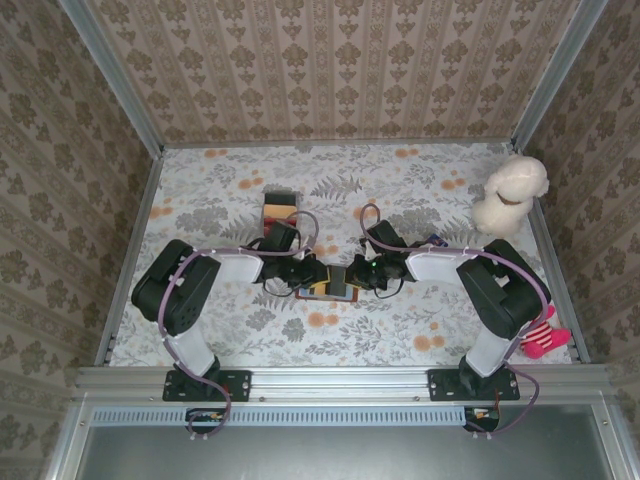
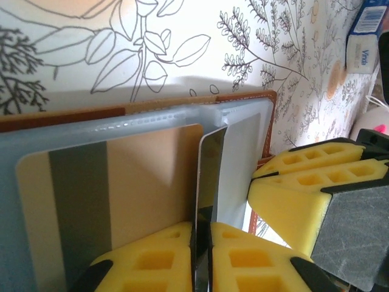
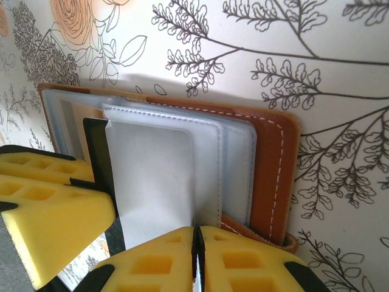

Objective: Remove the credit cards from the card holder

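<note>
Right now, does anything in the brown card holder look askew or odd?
Yes: one thin dark card stands on edge in the brown leather card holder, pinched by the left end effector; the tan striped card lies flat.

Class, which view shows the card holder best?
The right wrist view: the card holder shows its brown stitched cover and stacked clear sleeves. The left wrist view shows sleeves on both sides of the fold and a brown edge; the top view shows it tiny, partly hidden.

Floral table (image 1: 400,330): card holder (image 1: 330,288), striped box (image 1: 281,208), plush toy (image 1: 510,192).
</note>
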Robot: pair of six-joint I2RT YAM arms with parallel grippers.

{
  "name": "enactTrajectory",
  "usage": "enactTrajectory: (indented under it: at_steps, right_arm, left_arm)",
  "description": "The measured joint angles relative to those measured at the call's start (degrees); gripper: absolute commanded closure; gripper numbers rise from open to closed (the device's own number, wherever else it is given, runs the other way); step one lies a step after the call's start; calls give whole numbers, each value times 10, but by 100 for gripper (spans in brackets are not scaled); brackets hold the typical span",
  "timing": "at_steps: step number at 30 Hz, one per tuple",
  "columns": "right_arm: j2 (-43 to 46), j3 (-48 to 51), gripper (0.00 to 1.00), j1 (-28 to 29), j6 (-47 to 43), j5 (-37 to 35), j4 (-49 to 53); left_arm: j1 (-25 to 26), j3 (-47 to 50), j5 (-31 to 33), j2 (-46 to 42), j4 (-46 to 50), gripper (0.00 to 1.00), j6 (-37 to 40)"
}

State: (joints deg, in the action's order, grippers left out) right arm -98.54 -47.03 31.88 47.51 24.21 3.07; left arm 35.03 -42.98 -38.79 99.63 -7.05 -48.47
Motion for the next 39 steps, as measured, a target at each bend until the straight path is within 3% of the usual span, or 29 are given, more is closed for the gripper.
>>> enactTrajectory:
  at_steps: [4,9,21,25,31,39]
  right_arm:
    - [0,-2,87,0,-2,-2,4]
    - [0,-6,87,0,-8,-9,11]
    - [-1,-20,83,2,-26,-24,34]
    - [13,-32,72,2,-43,-24,50]
    - [97,-42,33,0,-73,-24,50]
    - [132,-97,11,-28,-106,-30,75]
  left_arm:
    - [-3,6,-10,-6,-13,100,1]
    - [-3,6,-9,-19,-1,100,10]
    - [-33,-9,31,-112,160,100,101]
    - [-42,-43,58,-153,242,100,146]
    - [-64,-113,104,-194,309,100,212]
    - [-128,-224,177,-188,337,100,309]
